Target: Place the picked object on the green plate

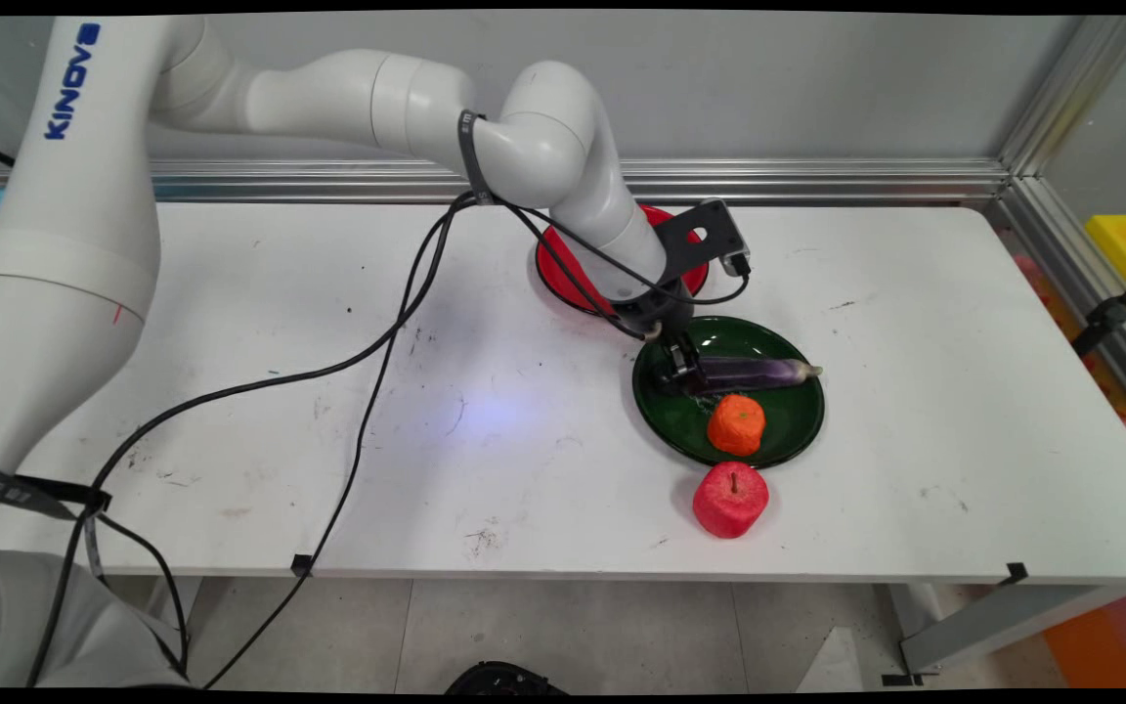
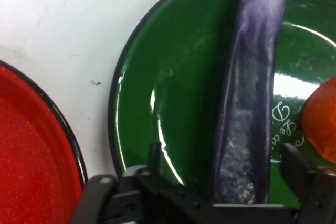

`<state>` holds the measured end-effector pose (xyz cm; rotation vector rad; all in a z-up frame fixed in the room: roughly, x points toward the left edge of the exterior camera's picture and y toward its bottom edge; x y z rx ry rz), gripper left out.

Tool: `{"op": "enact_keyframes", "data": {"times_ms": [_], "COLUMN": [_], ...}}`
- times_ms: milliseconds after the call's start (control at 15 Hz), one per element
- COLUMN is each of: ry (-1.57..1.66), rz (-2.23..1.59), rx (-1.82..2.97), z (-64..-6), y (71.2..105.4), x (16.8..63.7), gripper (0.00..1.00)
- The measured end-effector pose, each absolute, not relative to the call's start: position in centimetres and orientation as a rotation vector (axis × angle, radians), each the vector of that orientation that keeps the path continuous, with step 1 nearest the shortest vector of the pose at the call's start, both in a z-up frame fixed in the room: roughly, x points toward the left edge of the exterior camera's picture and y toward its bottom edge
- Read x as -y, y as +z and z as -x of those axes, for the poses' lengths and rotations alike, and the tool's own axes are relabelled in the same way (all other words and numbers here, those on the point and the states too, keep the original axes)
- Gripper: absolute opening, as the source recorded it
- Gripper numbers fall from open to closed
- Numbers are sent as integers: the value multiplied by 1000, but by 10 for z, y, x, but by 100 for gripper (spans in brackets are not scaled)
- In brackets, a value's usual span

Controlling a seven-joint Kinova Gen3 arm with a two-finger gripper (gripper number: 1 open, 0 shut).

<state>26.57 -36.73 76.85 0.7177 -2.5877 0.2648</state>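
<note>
Pincer (image 2: pixel 226 179) spread wide either side of an aubergine (image 2: pixel 252 93) lying on the green plate (image 1: pixel 788 435), gripping nothing; on that plate an orange (image 1: pixel 736 425), a red plate (image 1: pixel 563 269) behind, an apple (image 1: pixel 730 500) on the worktop (image 1: pixel 328 391) in front
</note>
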Motion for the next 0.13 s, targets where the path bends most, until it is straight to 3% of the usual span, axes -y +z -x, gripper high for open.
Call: {"op": "enact_keyframes", "data": {"times_ms": [133], "ry": [267], "rz": [-721], "rx": [2581], "z": [-266], "y": [771], "x": [368], "gripper": [100]}}
